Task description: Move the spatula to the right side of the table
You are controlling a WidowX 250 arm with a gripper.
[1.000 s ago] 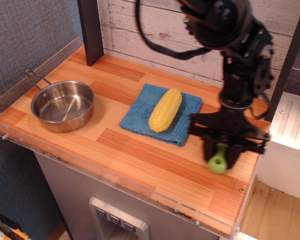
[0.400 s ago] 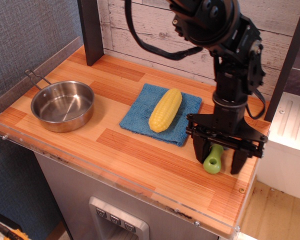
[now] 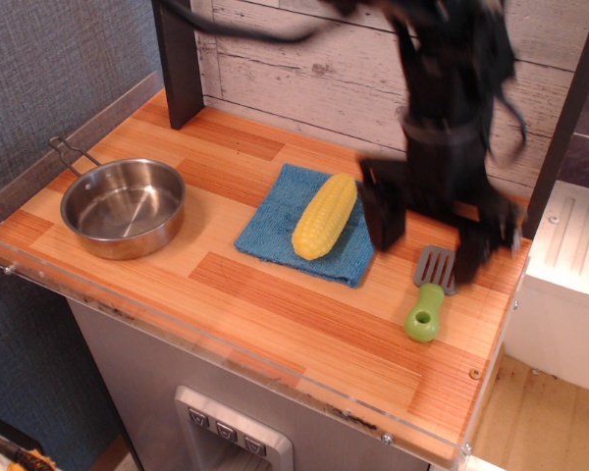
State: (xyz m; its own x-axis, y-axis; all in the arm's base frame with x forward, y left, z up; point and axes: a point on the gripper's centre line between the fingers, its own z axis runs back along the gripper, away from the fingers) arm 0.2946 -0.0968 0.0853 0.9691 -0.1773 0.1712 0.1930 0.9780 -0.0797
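The task looks essentially done: the spatula (image 3: 429, 293) lies flat on the right side of the desk (image 3: 275, 304), just right of the blue cloth (image 3: 275, 221) bearing the corn (image 3: 325, 215). The claw (image 3: 434, 226) hangs above it, jaws spread wide and empty. A second ago it gripped the green handle; since then it has released and risen, blurred with motion.

Steel pan (image 3: 124, 207) at left, yellow corn cob (image 3: 325, 216) lying on blue cloth (image 3: 275, 226)
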